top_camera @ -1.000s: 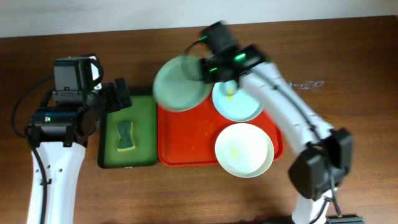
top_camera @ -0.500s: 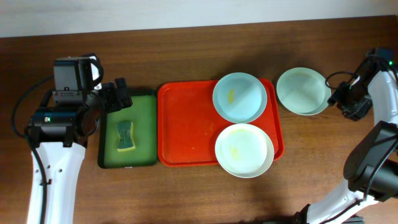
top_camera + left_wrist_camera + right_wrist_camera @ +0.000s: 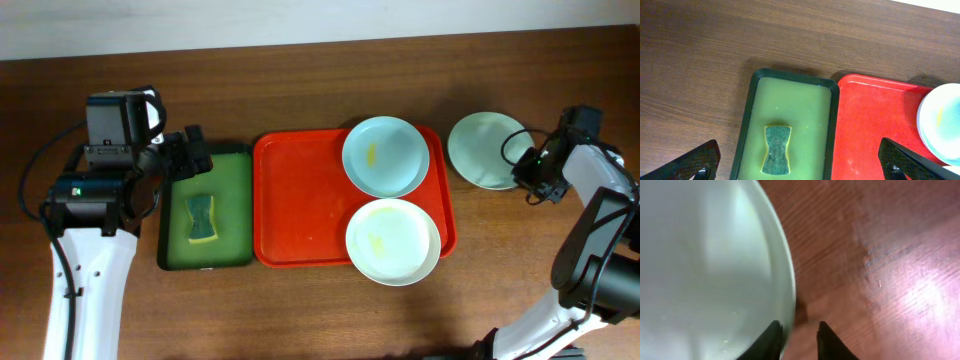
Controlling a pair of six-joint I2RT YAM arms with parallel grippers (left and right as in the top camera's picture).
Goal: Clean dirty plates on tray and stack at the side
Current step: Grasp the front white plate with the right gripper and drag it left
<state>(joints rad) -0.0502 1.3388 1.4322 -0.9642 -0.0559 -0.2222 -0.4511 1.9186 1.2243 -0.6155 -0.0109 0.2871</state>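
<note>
No legible text, no labels or brands, no numbers, fine print perhaps too small to resolve.

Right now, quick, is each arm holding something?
Left end effector: open, empty.
Right end effector: at the rim of the pale mint round plate; grip cannot be told.

Robot laboratory bench, as I see it through my cameras. A dark wood-grain table (image 3: 300, 310) meets a plain pale wall (image 3: 300, 18) along its far edge. A white left arm (image 3: 90, 280) stands toward the near left corner, a white right arm (image 3: 598, 172) toward the near right corner. Staged props: a red tray (image 3: 300, 220) and a green tray (image 3: 232, 195) holding a sponge (image 3: 203, 218).
</note>
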